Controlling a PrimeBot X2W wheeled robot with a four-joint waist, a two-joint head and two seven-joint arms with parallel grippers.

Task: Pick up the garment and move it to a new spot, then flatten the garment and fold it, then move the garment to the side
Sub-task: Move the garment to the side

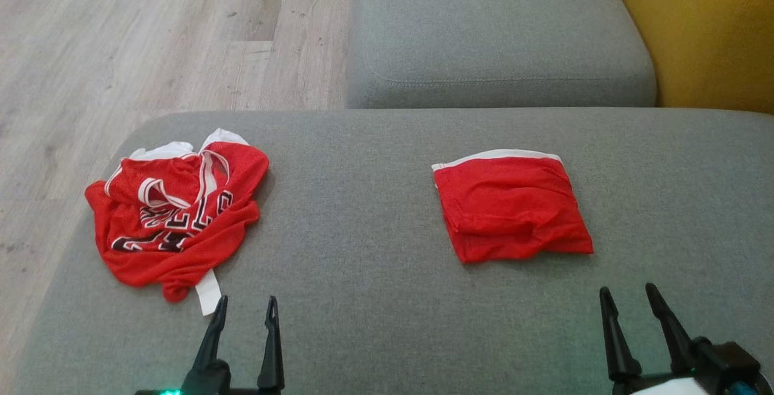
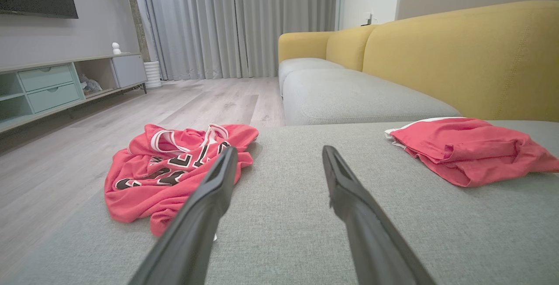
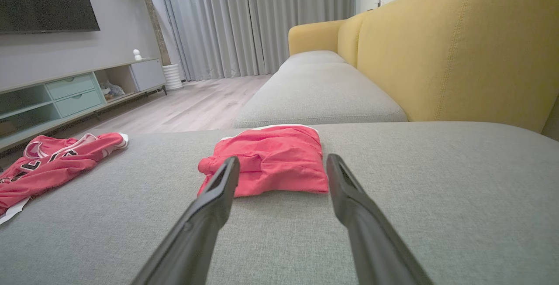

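Both grippers are empty with jaws spread wide. The left gripper (image 1: 247, 299) is near the crumpled jersey (image 1: 175, 213) at the left edge of the grey cushion (image 1: 363, 262), and the right gripper (image 1: 626, 289) is just short of the folded red garment (image 1: 511, 207) on the right. Far off, the TV cabinet (image 2: 48, 88) has an open cubby (image 2: 98, 69) holding small clutter, can't tell what.

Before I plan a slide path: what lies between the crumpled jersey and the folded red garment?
Only bare grey cushion between crumpled jersey and folded garment, seen in the head view.
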